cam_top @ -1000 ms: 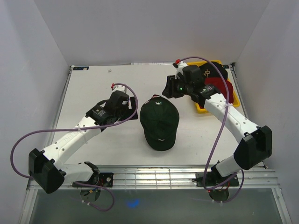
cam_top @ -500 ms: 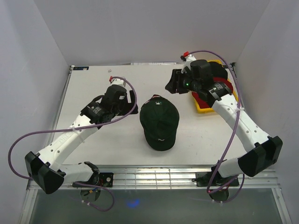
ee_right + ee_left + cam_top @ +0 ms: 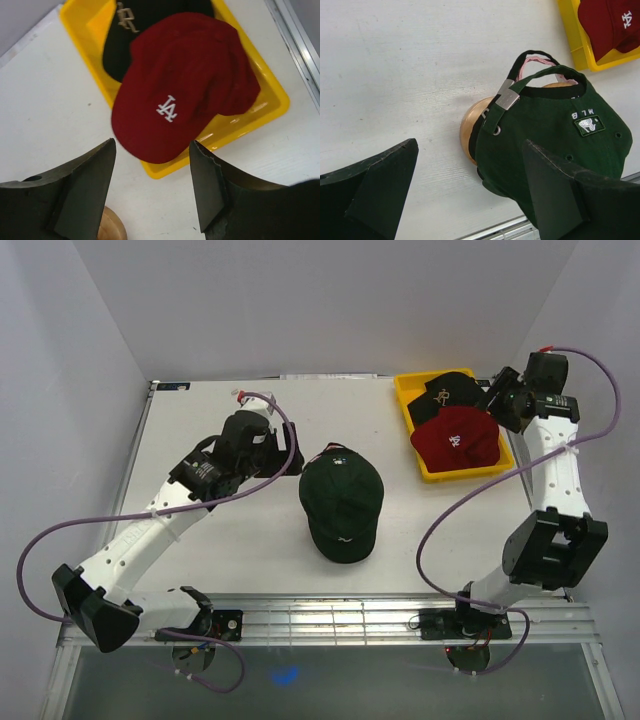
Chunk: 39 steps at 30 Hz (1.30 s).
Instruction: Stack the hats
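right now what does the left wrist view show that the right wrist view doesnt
Only the left wrist view: the dark green hat, buckle strap toward the camera, with a pink band peeking through its back opening. Only the right wrist view: the black hat, partly under the red hat, whose white logo shows there. Both: the red hat, the yellow tray and the white table.

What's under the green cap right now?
Below the green cap a round wooden stand shows, and a pink strap peeks through its back opening. The rest underneath is covered.
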{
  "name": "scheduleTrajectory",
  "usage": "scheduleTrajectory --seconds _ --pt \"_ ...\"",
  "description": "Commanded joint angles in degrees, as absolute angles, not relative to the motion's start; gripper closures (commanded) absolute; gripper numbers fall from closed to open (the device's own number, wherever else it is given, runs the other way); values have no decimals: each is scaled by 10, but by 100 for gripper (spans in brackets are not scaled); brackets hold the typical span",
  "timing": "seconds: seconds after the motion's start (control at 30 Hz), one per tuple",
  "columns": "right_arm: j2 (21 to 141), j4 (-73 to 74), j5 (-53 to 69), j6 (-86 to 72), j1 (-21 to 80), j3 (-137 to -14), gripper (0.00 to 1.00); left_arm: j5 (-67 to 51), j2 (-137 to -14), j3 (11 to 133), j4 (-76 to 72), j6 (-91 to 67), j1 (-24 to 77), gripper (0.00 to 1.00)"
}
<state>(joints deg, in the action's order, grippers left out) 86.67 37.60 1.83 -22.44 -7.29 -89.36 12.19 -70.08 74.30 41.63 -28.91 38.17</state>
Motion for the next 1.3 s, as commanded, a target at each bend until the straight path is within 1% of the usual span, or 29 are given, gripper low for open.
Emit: scheduleTrajectory --seconds 0.0,0.07,0.13,0.3,0.5,0.67,0.7,0.8,0.83,0.87,0.9,0.93,0.97,1.07,1.17,1.27 --pt "924 391 3 -265 -108 -933 33 91 -694 726 384 -282 385 4" --pt "969 393 3 -286 -129 -953 33 84 -691 718 379 -283 385 4" --pt "1010 390 -26 -294 -138 -980 32 83 -686 712 375 -283 385 4" --pt "1081 384 -48 -304 -152 -1030 32 69 -673 706 371 -285 385 4" --pt "1178 385 -14 -314 -160 -1097 30 70 -667 704 374 -279 384 4" --pt "1207 368 -6 -325 -160 -1100 30 73 -671 706 378 -273 385 4" --pt "1210 367 15 -328 -161 -1100 31 75 -671 706 378 -272 385 4" --pt "1215 352 27 -336 -160 -1088 34 77 -672 705 380 -272 385 4" --pt "1212 346 30 -337 -161 -1085 36 78 -672 705 380 -272 385 4" --pt "1210 338 32 -339 -160 -1081 42 79 -672 705 381 -272 385 4" --pt "1207 335 37 -340 -161 -1076 46 80 -672 703 381 -272 385 4" --pt "1206 332 39 -340 -160 -1074 51 80 -673 702 380 -272 385 4" --pt "1204 332 38 -340 -160 -1074 64 80 -673 702 381 -273 385 4" --pt "1191 327 39 -338 -161 -1066 78 78 -676 700 381 -274 385 4" --pt "1172 323 42 -337 -160 -1062 84 78 -679 703 382 -274 385 4" --pt "1149 320 59 -337 -160 -1063 85 82 -680 706 386 -273 384 4"
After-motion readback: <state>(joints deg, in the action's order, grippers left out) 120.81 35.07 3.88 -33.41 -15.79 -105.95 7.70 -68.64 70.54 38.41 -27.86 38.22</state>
